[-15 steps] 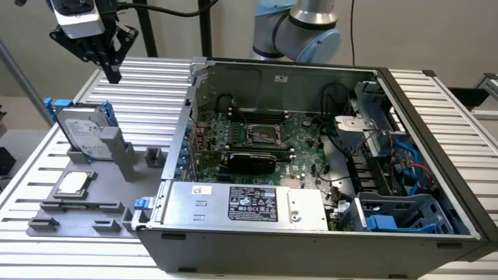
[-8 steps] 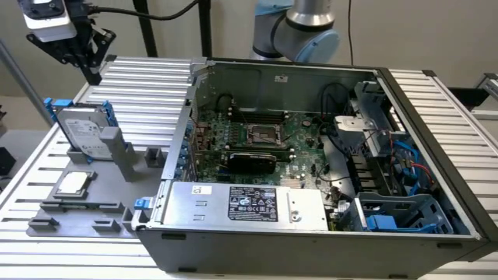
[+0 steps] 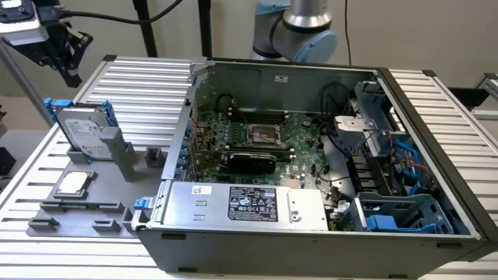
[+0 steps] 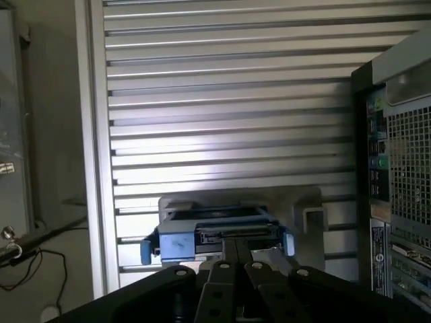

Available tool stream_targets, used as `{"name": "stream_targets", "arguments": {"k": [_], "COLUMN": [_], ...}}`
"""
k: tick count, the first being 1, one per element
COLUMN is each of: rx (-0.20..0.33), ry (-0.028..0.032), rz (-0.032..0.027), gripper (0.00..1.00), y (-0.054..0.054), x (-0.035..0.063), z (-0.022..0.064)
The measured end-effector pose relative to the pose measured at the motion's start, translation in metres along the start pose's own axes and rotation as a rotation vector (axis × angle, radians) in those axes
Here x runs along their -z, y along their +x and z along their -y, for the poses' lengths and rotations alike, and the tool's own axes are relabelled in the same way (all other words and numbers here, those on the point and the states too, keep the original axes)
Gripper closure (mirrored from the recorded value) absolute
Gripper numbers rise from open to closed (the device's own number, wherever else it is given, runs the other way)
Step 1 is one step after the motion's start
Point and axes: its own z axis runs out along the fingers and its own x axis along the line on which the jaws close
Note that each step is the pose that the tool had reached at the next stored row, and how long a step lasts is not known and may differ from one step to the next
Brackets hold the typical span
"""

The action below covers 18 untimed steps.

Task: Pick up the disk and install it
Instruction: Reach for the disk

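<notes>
Exterior view shows the flat, silver-grey disk (image 3: 84, 135), blue-railed, standing upright.

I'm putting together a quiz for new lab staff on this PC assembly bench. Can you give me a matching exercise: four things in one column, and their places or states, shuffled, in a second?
Things
1. disk
2. square silver chip
3. power supply
4. tool

Places or states
A. inside the computer case, along its near wall
B. standing upright in the grey fixture
C. in the air, touching nothing, nearest the disk
D. lying flat on the grey fixture

Pairs: 1-B, 2-D, 3-A, 4-C
</notes>
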Motion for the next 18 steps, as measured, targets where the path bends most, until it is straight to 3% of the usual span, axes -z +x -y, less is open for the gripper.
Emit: {"name": "stream_targets", "arguments": {"k": [8, 18], "rx": [0.0, 0.02], "ry": [0.0011, 0.0033], "rz": [-0.0146, -0.0164], "gripper": [1.0, 1.0], "y": [0.032, 0.033], "x": [-0.0048, -0.0066], "z": [0.0025, 0.0033]}}
